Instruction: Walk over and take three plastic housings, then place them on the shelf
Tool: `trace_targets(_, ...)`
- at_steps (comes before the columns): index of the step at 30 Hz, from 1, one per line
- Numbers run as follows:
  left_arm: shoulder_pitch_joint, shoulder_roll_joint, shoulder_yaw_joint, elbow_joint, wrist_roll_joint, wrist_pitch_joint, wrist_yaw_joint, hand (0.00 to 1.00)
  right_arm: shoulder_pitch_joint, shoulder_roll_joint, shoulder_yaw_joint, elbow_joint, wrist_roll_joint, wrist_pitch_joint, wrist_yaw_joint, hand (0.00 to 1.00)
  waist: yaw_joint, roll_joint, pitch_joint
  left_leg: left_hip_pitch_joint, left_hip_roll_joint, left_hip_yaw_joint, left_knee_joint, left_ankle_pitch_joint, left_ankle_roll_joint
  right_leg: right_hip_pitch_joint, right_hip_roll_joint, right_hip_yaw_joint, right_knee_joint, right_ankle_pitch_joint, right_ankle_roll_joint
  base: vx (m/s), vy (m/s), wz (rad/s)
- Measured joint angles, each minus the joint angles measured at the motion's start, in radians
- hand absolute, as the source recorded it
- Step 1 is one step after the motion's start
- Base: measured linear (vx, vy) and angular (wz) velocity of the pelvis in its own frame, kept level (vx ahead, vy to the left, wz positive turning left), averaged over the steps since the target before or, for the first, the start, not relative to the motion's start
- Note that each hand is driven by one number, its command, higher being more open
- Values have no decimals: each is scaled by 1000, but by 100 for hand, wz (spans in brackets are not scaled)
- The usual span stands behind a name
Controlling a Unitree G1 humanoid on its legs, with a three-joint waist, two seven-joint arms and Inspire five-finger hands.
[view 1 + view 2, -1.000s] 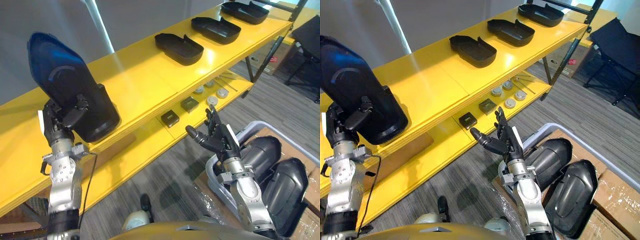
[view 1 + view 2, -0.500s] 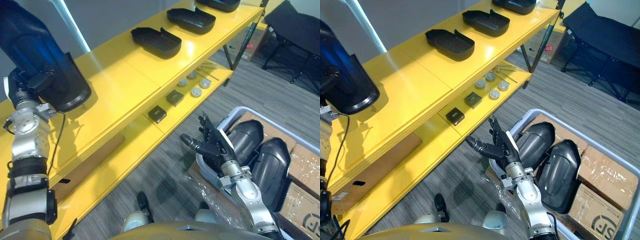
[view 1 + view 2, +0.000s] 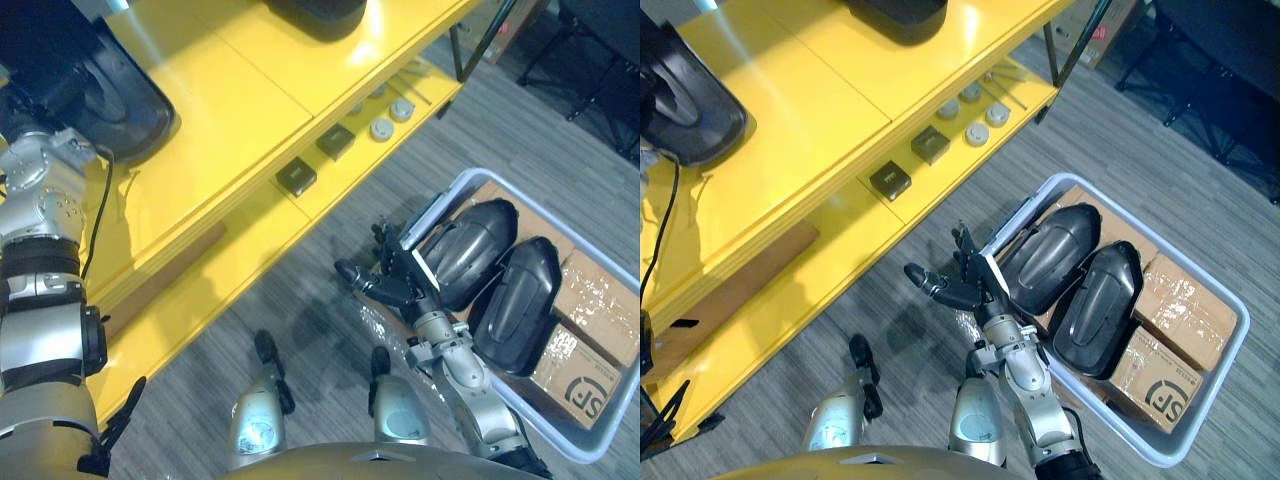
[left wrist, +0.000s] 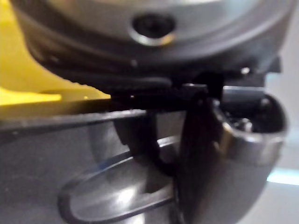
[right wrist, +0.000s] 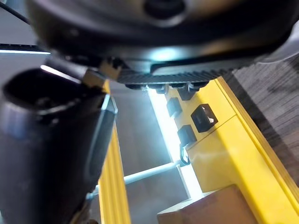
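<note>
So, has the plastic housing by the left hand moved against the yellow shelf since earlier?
Yes. The plastic housing stood tilted over the front edge of the yellow shelf; now it is farther in over the top board, clear of that edge.

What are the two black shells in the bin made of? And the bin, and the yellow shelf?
The black shells look like hard moulded plastic: smooth, rounded, with soft glints. The bin looks like pale grey plastic, with a thick rim. The yellow shelf has a glossy painted face that mirrors light; wood or metal underneath, I can't tell.
</note>
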Motion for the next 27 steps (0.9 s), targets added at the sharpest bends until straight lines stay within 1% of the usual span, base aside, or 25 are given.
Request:
trace_targets(1,-15,0,-2,3,-10,1,10,0,-6,0,12,0,0,0,-17,100,0,0,1,-17,3,-2,13,-4,1,-13,1,0,8,1,0,5,-10,3)
trace_targets(3,-51,1,-19,19,-10,1,14,0,-14,8,17,0,0,0,-32,100,3,-2,23,-19,8,-7,26,-7,1,-7,4,-2,9,4,0,7,-6,2)
trace_targets(5,-73,29,-34,23,-10,5,3,0,-31,24,23,0,0,-1,-51,100,4,-9,47,-19,16,-7,33,-11,-2,-7,8,-1,9,4,0,-7,-7,-2)
trace_targets(6,-76,34,-37,23,-10,6,-1,0,-32,28,24,0,0,-1,-56,100,4,-10,50,-20,16,-7,33,-11,-3,-7,9,-1,8,4,0,0,0,0)
trace_targets(7,-77,37,-39,23,-10,9,-10,100,-32,28,28,0,0,-1,-67,100,4,-10,51,-20,16,-7,33,-11,-3,-7,9,0,7,4,0,0,0,0)
trace_targets(11,-83,38,-44,38,-9,40,-78,100,-37,28,37,0,0,-1,-83,100,5,-10,51,-20,18,-7,35,-11,-3,-3,11,-1,7,5,-2,26,-7,0)
trace_targets(12,-83,39,-74,44,-5,54,-96,100,-40,28,38,0,1,-1,-90,100,6,-10,51,-19,19,-10,35,-11,-3,0,12,-3,6,6,-3,36,-10,2)
trace_targets(14,-83,39,-108,52,1,57,-110,100,-47,28,40,0,1,-1,-92,100,6,-12,52,-19,20,-10,35,-11,-3,1,14,-4,4,6,-3,0,0,0)
trace_targets(15,-83,39,-110,53,18,63,-134,100,-55,28,46,0,1,-1,-93,100,4,-12,52,-16,22,-10,35,-12,-3,5,15,-4,-1,8,-4,0,0,0)
trace_targets(17,-83,39,-119,53,38,71,-152,100,-58,28,53,0,1,-1,-94,100,3,-12,52,-11,22,-9,33,-12,-4,13,16,-5,-10,12,-5,0,0,0)
trace_targets(24,-83,39,-130,58,39,95,-163,100,-56,25,56,1,3,-1,-93,100,3,-12,52,27,15,1,-12,-1,-6,29,15,-2,-11,11,-6,5,0,-1)
trace_targets(27,-83,39,-129,58,40,95,-149,100,-54,25,56,1,3,-1,-92,100,2,-11,52,36,11,3,-32,10,-6,29,15,-2,-9,11,-6,0,0,0)
